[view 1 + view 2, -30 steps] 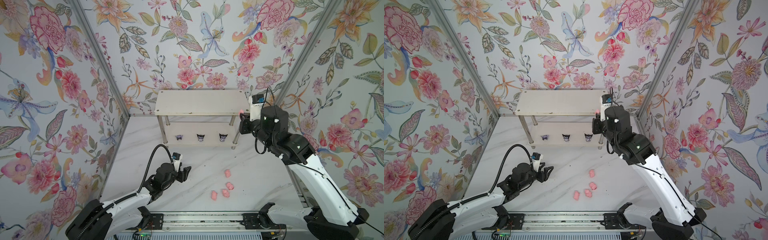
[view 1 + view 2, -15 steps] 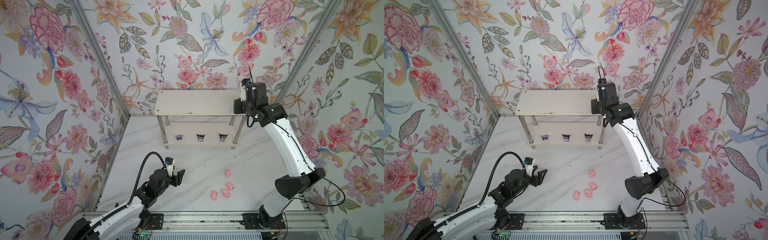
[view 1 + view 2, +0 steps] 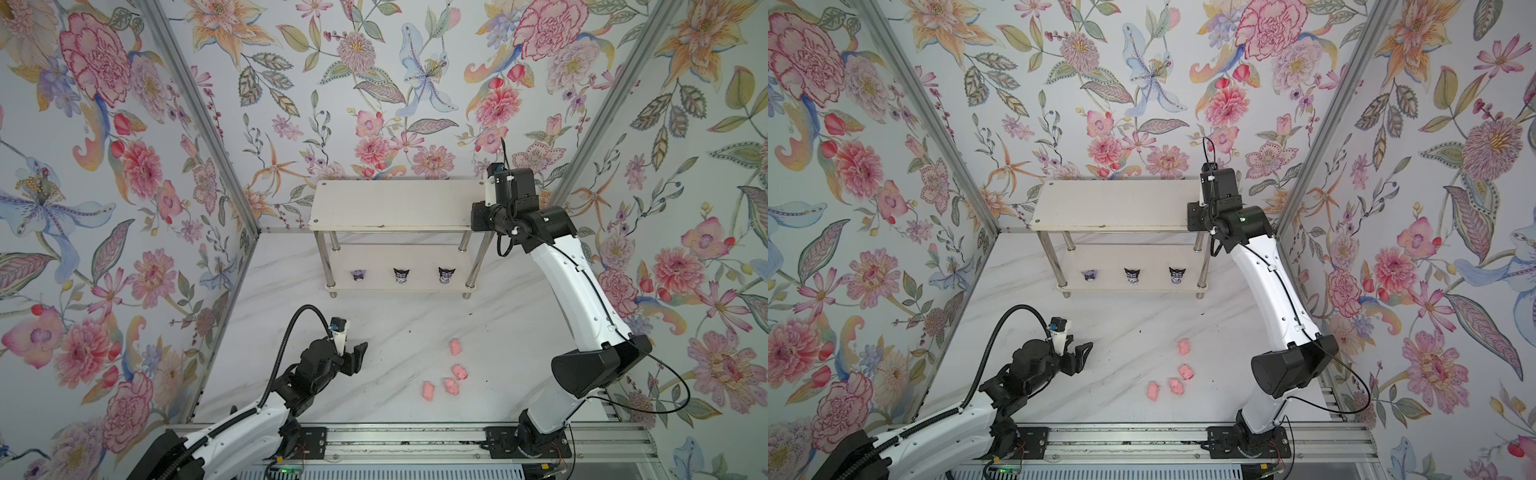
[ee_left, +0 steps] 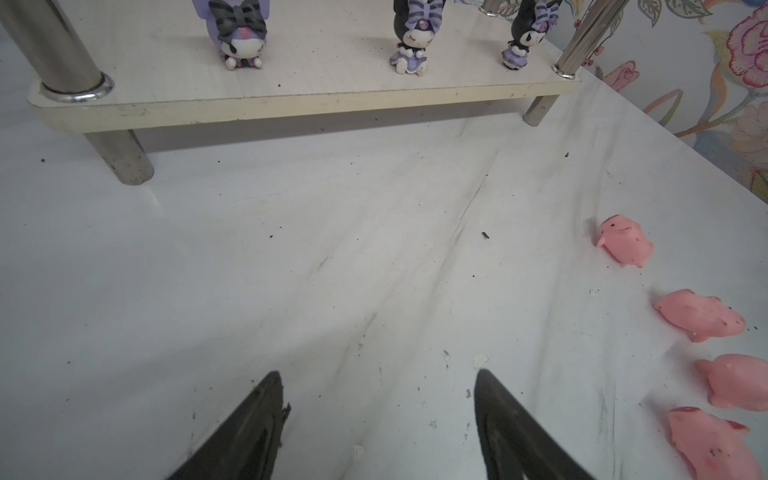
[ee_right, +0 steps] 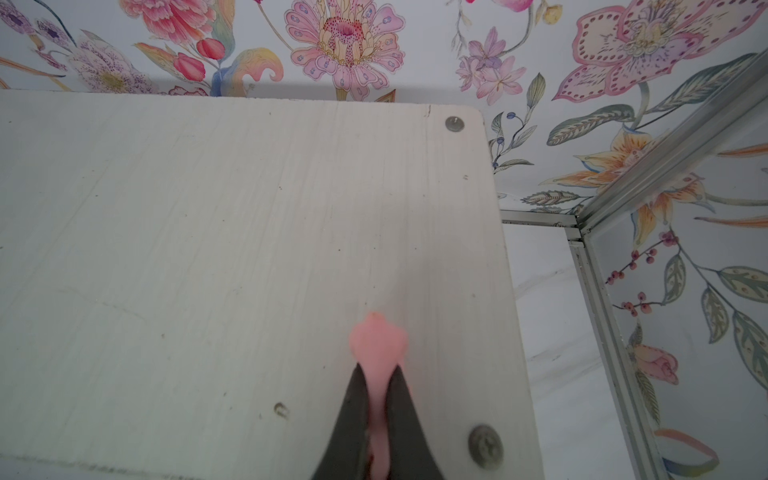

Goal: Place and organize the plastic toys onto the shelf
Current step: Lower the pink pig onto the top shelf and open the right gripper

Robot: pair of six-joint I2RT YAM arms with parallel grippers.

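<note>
The white marble-patterned tabletop [image 3: 415, 324] lies under everything. At its back stands the two-tier shelf of white rounded boards on chrome tube legs [image 3: 395, 203]. Its upper board [image 5: 208, 249] is bare. I judge it is meant for the pigs, because the lower board [image 4: 324, 58] already carries the other kind of toy.

My right gripper [image 5: 377, 368] is over the upper board, near its right end. The jaws are pressed almost together on one small pink plastic pig [image 5: 378, 338], so firmly that the soft body is squeezed thin between them and bulges out past the tips. I hold it low over the board so that it will not fall far on release. Whether it touches the wood already, I cannot tell.

My left gripper [image 4: 376, 374] is low over the tabletop, in front of the shelf and well apart from it. Its jaws stand wide apart and hold nothing, which suits a next pick.

Three purple-and-white figurines, two with black ears [image 3: 401, 275] and the left one with purple ears, stand upright in an even row on the lower board, facing the front. Four more pink pigs [image 3: 459, 371] lie loose on the tabletop between my two arms. Three are close together and one is a little nearer the shelf. In my judgement, about half of the work remains.
</note>
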